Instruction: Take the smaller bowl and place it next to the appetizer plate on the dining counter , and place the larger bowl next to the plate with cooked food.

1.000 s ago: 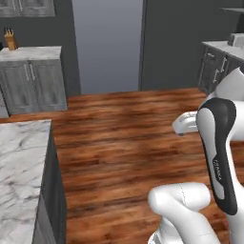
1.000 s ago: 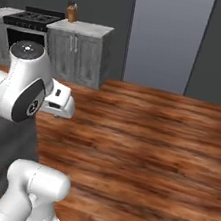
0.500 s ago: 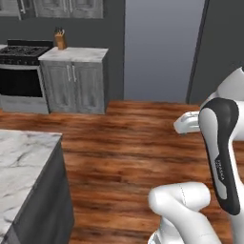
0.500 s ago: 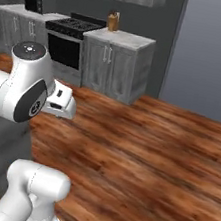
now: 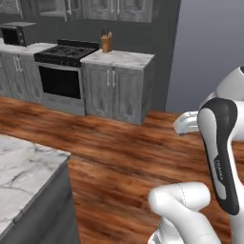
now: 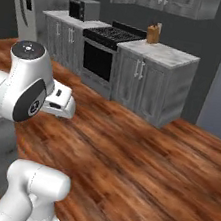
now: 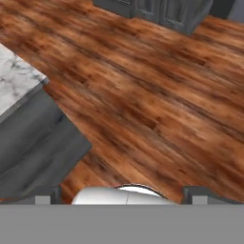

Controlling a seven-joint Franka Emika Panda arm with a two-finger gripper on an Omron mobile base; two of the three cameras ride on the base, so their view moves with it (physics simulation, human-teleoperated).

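Wood plank floor [image 5: 124, 157], reddish-brown, spans the room in all 3 views. White grey-veined marble of the dining counter [image 5: 24, 171] sits at 8 o'clock in the left base view and at 9 o'clock in the hand view [image 7: 14, 81], over its grey base; the part of the top in view is bare. Grey cabinets [image 6: 152, 83] with a marble top stand at 12 o'clock, beside a black stove [image 6: 104, 48]. A microwave [image 6: 83, 9] sits at 11 o'clock; a knife block [image 6: 153, 33] rests on the cabinet top. Gripper [image 7: 122, 193]: 2 fingertips [image 7: 47, 194] set wide apart at 6 o'clock in the hand view, nothing between them.
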